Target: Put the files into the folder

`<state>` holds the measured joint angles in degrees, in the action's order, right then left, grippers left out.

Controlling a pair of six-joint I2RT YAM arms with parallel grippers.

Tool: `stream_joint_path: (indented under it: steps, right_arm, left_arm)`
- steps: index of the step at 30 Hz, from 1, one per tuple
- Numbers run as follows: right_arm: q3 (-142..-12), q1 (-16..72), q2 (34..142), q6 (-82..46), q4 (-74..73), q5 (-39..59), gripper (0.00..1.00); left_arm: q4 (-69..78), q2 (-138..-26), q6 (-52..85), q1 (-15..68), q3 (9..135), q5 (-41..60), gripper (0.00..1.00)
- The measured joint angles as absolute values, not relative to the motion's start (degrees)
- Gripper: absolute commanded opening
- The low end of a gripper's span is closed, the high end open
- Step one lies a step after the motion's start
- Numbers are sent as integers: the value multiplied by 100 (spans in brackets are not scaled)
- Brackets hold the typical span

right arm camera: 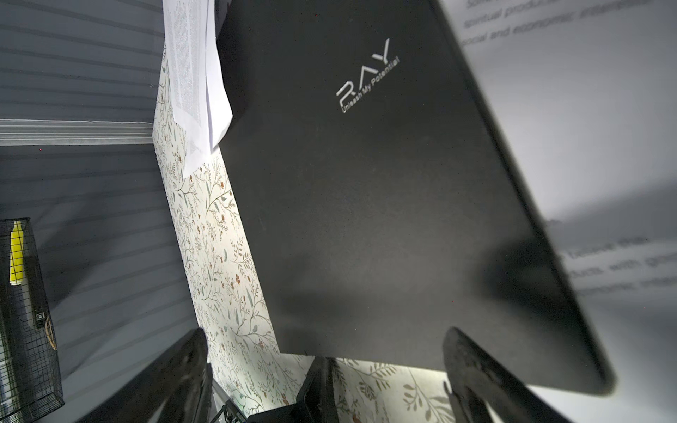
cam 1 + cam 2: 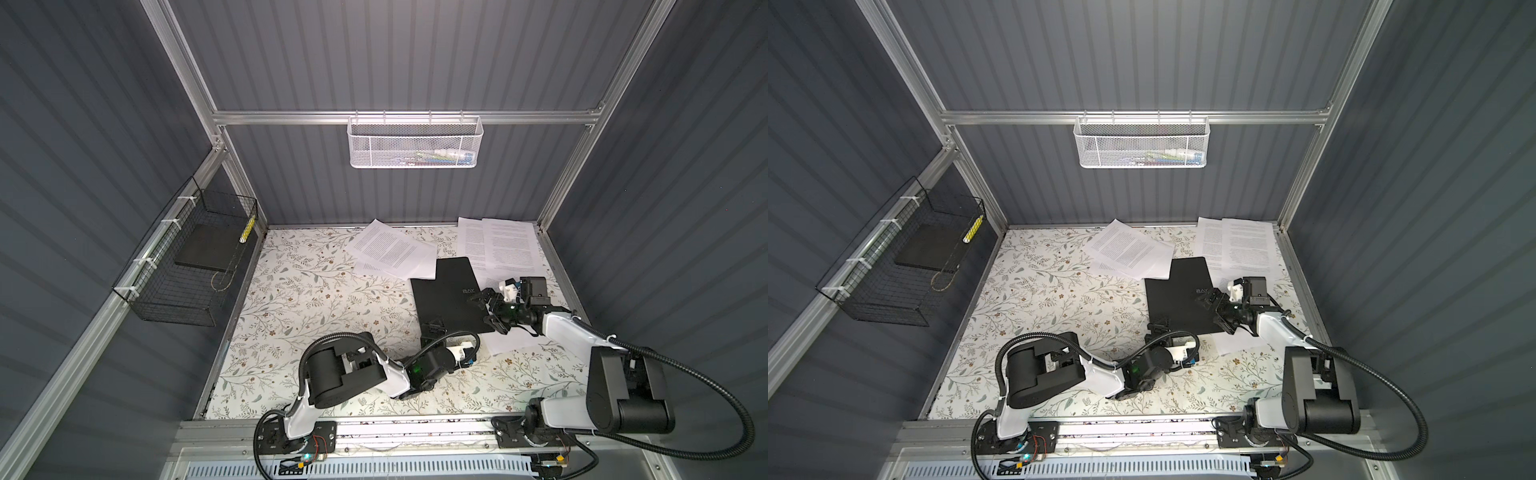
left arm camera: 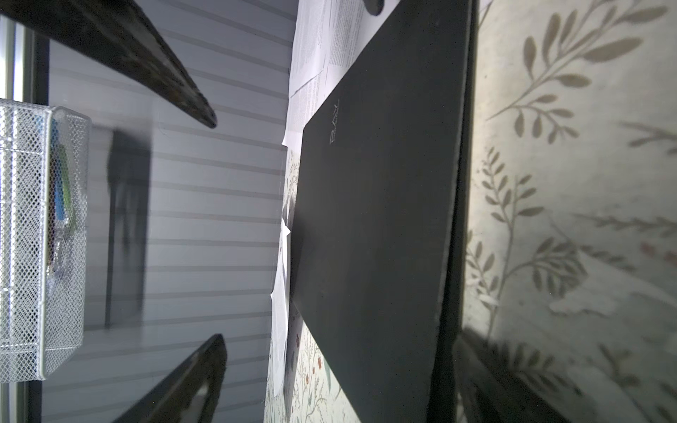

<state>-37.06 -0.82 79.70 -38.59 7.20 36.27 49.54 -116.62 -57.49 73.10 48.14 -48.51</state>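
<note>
Right wrist view shows the folder [image 1: 366, 219] lying closed on the counter [image 2: 316, 299], over some of the files [image 2: 390, 249]. The left end effector [image 2: 433, 328] and right end effector [image 2: 484, 311] stand spread and empty at its edges. The step seems to be opening the cover; next, a finger must slip under its edge.

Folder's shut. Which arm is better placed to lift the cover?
Right, probably. The right gripper is open at the folder's right long edge, logo side, where the cover likely opens. The left gripper is open too, but at the near-left corner.
</note>
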Motion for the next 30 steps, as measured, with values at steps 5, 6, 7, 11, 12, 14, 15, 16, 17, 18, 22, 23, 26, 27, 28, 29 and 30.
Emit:
stream_joint_path:
  steps: [5,6,7,11,12,14,15,16,17,18,22,23,26,27,28,29,30]
  right_arm:
    - [-3699,-82,8147,-3859,661,3642,99]
    - [-3688,-82,8165,-3861,642,3653,99]
    - [-3671,-82,8187,-3863,604,3673,99]
    - [-3618,-82,8215,-3892,534,3732,99]
    - [-3610,-82,8215,-3900,508,3739,99]
    - [-3583,-82,8215,-3920,438,3754,99]
    - [-3573,-82,8215,-3924,412,3760,99]
    - [-3555,-82,8215,-3944,381,3774,99]
    - [-3527,-82,8215,-3957,342,3782,99]
    - [-3507,-82,8215,-3966,322,3785,99]
    - [-3417,-82,8226,-4005,211,3824,99]
    - [-3404,-82,8241,-4010,187,3841,99]
    - [-3389,-82,8313,-4010,123,3872,99]
    - [-3387,-82,8322,-4010,121,3885,99]
    - [-3387,-82,8329,-4010,119,3894,99]
    - [-3387,-82,8335,-4010,110,3907,99]
    - [-3387,-82,8344,-4007,97,3918,99]
  left_arm:
    - [5153,-11664,-5918,7310,4751,-4862,97]
    - [5151,-11660,-5918,7310,4751,-4858,97]
    - [5137,-11649,-5911,7310,4751,-4836,96]
    - [5061,-11605,-5848,7310,4751,-4753,97]
    - [5048,-11598,-5824,7308,4751,-4735,97]
    - [5035,-11594,-5800,7308,4751,-4711,97]
    - [5035,-11594,-5789,7306,4751,-4709,97]
    - [5035,-11585,-5787,7303,4751,-4694,97]
    - [5015,-11568,-5784,7301,4751,-4685,96]
    - [5002,-11544,-5780,7284,4751,-4665,96]
    - [4917,-11487,-5765,7196,4805,-4609,96]
    - [4888,-11487,-5767,7168,4825,-4602,96]
    - [4864,-11504,-5787,7091,4912,-4602,95]
    - [4877,-11526,-5802,7076,4943,-4602,95]
    - [4895,-11570,-5817,7074,4984,-4604,95]
    - [4910,-11629,-5841,7065,5033,-4606,95]
    - [4928,-11681,-5859,7065,5061,-4609,95]
